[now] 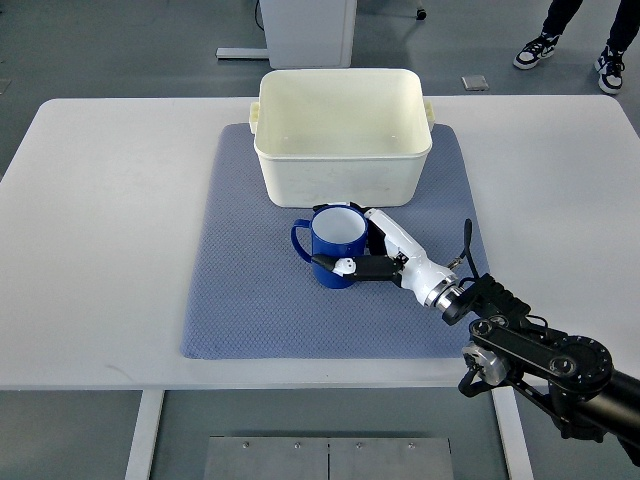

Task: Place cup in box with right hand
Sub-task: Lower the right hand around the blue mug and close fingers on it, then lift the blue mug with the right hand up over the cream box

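A blue enamel cup (333, 243) with a white inside stands upright on the blue-grey mat (250, 300), its handle pointing left. Just behind it sits a cream plastic box (343, 170), open and empty. My right hand (365, 245) comes in from the lower right, white with black fingers. Its fingers wrap the cup's right side, one finger across the front and others behind the rim. The cup rests on the mat.
The mat lies on a white table (90, 250). A person's sneakers (570, 55) show on the floor at the top right, beside a white cabinet base (300, 30). My right arm's black joints (540, 360) hang over the table's front right edge.
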